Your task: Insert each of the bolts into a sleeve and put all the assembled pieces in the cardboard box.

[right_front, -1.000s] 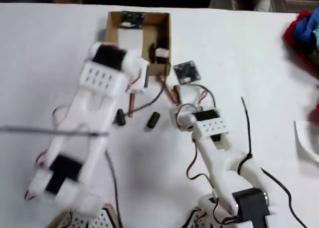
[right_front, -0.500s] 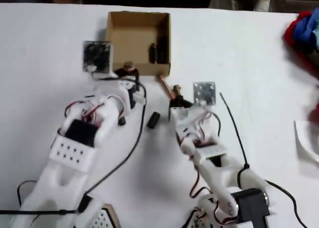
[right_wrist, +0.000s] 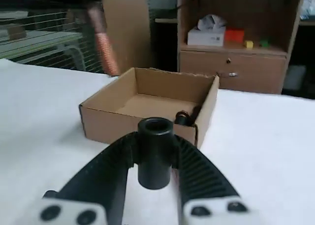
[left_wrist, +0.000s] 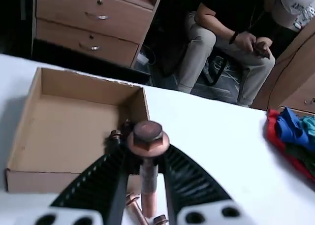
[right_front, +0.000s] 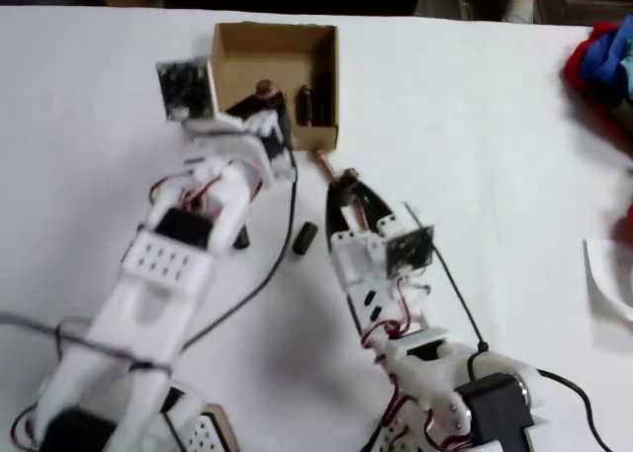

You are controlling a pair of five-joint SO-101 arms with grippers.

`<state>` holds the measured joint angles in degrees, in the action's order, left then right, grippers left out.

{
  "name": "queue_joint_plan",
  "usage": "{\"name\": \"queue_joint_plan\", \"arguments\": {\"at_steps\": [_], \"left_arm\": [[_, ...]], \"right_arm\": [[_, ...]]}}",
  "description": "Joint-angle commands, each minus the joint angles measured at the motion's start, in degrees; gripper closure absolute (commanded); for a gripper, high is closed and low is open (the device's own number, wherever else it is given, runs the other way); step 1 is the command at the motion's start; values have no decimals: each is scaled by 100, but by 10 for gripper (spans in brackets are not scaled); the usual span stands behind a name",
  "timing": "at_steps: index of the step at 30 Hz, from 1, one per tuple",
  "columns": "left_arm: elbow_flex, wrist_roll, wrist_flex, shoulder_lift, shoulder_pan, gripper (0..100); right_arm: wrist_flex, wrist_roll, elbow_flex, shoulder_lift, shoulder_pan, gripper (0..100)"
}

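- Copper bolt (left_wrist: 147, 158) clamped upright in left gripper (left_wrist: 142, 148), moved up to the cardboard box's (right_front: 259, 76) 6 o'clock rim.
- Right gripper (right_wrist: 155, 141) grasps black sleeve (right_wrist: 155, 158) at box's 5 o'clock, newly tilted up (mating likely next).

Right claw (right_wrist: 155, 142) clamped on upright black sleeve (right_wrist: 154, 162); cardboard box (right_wrist: 147, 112) just beyond claw; copper bolt (right_wrist: 102, 42) hangs farther off.

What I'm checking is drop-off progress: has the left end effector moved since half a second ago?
Yes. In the high view the left end effector, shut on the bolt, has gone from just short of the cardboard box to its near wall.
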<state>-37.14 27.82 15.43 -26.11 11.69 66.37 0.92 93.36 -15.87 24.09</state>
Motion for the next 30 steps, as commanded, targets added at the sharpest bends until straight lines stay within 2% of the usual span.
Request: {"name": "queue_joint_plan", "arguments": {"at_steps": [1, 4, 10, 20, 26, 30], "left_arm": [[1015, 448, 571, 519, 70, 976], [1130, 440, 853, 527, 404, 976], [945, 9, 747, 563, 958, 976], [998, -62, 765, 422, 782, 976], [945, -993, 1134, -149, 818, 976], [945, -1073, 1125, -220, 862, 976]], "right_arm": [[453, 246, 44, -259, 75, 978], [462, 255, 35, -259, 22, 978], [435, 264, 18, -259, 22, 978], [391, 264, 9, -251, -13, 978], [-163, 264, -220, -251, -136, 978], [-163, 264, -237, -251, -198, 978]]}}
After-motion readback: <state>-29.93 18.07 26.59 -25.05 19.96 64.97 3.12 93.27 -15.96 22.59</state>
